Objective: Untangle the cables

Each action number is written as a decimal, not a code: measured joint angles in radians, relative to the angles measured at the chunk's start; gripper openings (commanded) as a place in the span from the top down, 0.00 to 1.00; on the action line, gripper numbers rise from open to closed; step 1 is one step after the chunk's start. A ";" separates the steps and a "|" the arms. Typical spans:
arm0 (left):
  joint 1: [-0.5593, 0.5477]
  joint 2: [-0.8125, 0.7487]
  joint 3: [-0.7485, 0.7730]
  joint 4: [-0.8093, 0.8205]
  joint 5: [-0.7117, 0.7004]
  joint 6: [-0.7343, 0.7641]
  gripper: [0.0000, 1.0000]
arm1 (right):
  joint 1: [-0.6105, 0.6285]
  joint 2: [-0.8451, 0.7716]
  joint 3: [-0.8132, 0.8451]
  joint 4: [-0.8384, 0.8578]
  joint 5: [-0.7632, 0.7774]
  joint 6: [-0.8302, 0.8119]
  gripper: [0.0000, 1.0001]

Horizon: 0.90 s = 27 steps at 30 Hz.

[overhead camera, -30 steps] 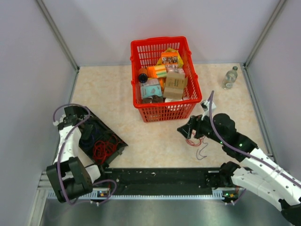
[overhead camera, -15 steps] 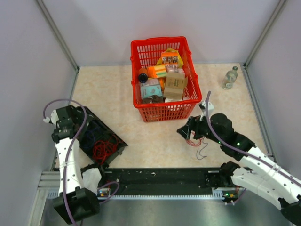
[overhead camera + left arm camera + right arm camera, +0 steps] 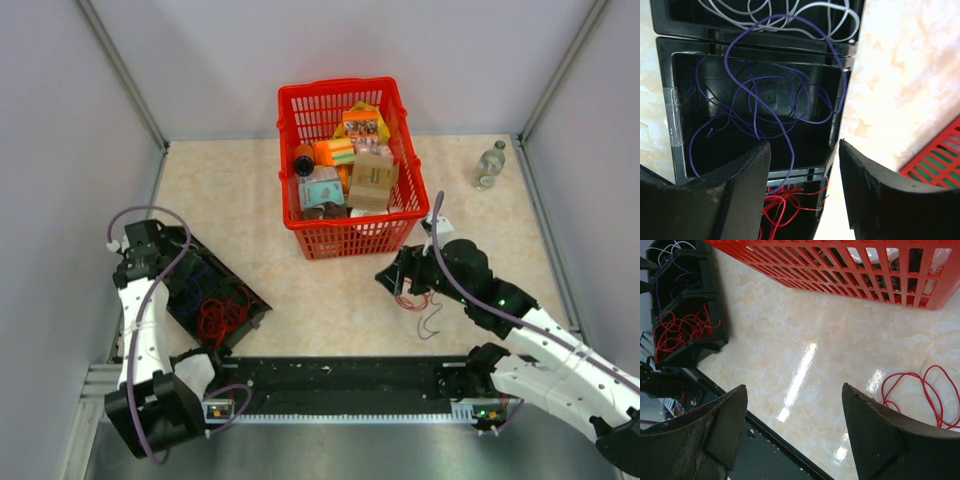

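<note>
Hovering mid-sort, both empty and apart: left pincer point(image 3: 804, 145) over the tray point(image 3: 755, 46), right pincer point(image 3: 792, 390) beside the cables point(image 3: 925, 386); next probably pinch one strand

Bright, even light; a glare streak on the table point(image 3: 799, 371).

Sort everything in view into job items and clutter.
Job:
loose cables by the right gripper
black tray holding sorted wires

Clutter:
red basket of boxes
plastic bottle
</note>
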 measured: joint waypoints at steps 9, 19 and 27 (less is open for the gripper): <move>0.000 0.185 -0.110 0.095 0.003 -0.076 1.00 | 0.000 -0.047 -0.007 0.001 0.018 0.013 0.25; -0.035 -0.093 -0.224 0.039 0.029 -0.163 0.95 | 0.000 -0.057 -0.032 0.000 0.029 0.018 0.25; -0.037 0.028 -0.164 0.030 -0.022 -0.122 0.25 | 0.000 -0.062 -0.033 0.000 0.021 0.018 0.25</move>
